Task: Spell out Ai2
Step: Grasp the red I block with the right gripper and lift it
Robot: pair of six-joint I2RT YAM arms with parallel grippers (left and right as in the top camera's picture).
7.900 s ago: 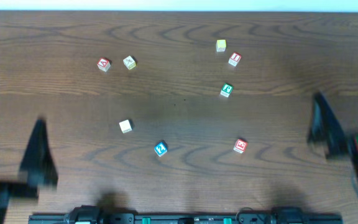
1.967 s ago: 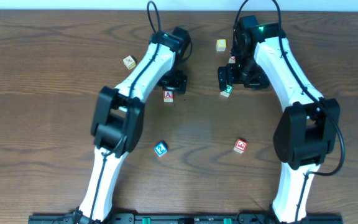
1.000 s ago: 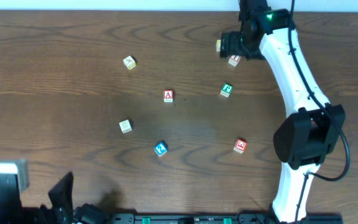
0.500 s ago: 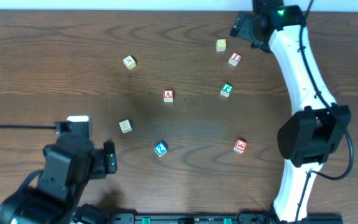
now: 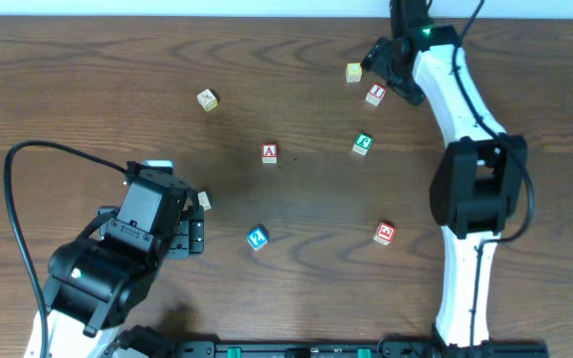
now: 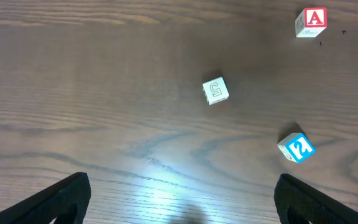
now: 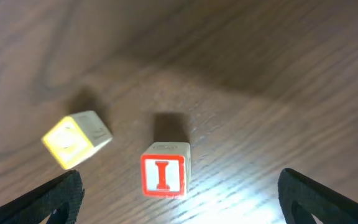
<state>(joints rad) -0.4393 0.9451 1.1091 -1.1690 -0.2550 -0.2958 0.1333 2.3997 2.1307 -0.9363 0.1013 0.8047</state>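
The red-edged "A" cube point(image 5: 270, 153) lies mid-table; it also shows in the left wrist view point(image 6: 309, 22). The red-edged "I" cube point(image 5: 374, 94) lies at the back right, and in the right wrist view point(image 7: 165, 172) it sits between my open right fingers, below them. The blue-edged "2" cube point(image 5: 257, 238) lies front centre and shows in the left wrist view point(image 6: 297, 148). My right gripper point(image 5: 379, 62) point(image 7: 185, 202) is open and empty, hovering just behind the "I" cube. My left gripper point(image 5: 189, 239) point(image 6: 182, 202) is open and empty above the table, left of the "2" cube.
A yellow cube point(image 5: 353, 73) point(image 7: 76, 138) lies just left of the "I" cube. A green-edged cube point(image 5: 363, 144), another red-edged cube point(image 5: 384, 234), a pale cube point(image 5: 207, 99) and a plain "5" cube point(image 6: 215, 91) beside my left arm lie scattered.
My left arm has swung in from the front left towards the plain cube and the "2" cube. My right gripper has shifted far down and left, closer to the "I" cube. No cube moved in the last second.
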